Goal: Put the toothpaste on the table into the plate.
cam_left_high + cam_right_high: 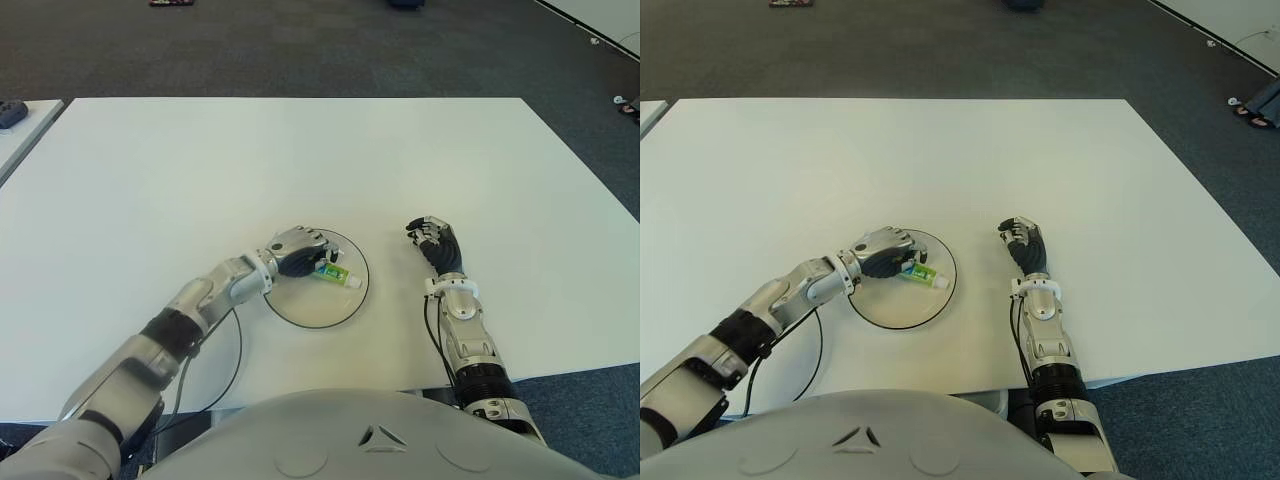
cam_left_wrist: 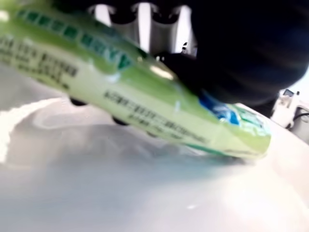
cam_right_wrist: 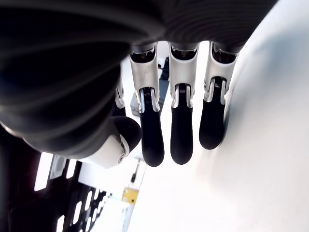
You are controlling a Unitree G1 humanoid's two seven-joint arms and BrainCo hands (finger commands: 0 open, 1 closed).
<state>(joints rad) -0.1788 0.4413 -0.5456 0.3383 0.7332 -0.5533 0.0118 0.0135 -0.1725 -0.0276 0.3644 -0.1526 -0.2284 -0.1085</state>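
Under the left hand (image 1: pixel 298 249), over the round, flat, pale plate with its thin dark rim (image 1: pixel 345 308), sits the small green-and-white plastic toothpaste tube (image 1: pixel 333 273). That hand's metal-and-black fingers are curled over the tube's rear end and pinch it, while the white cap end sticks out past the fingertips toward the robot's right. The left wrist view shows the tube tilted, its soft glossy body with printed lettering and a blue patch near one end held against the dark palm, the lower end close to or just touching the smooth pale plate surface; whether it bears weight there I cannot tell. I judge the tube is held this way so it can be lowered flat inside the rim and let go without rolling out; what remains seems to be the release.

Well apart on the tube's cap side, beyond the plate's rim, the right hand (image 1: pixel 433 238) shows over the bare white matte desk (image 1: pixel 300 160), idle. Its wrist view shows three silver fingers with black rubbery pads (image 3: pixel 181 135) hanging straight and side by side, the thumb tucked nearby, holding nothing.
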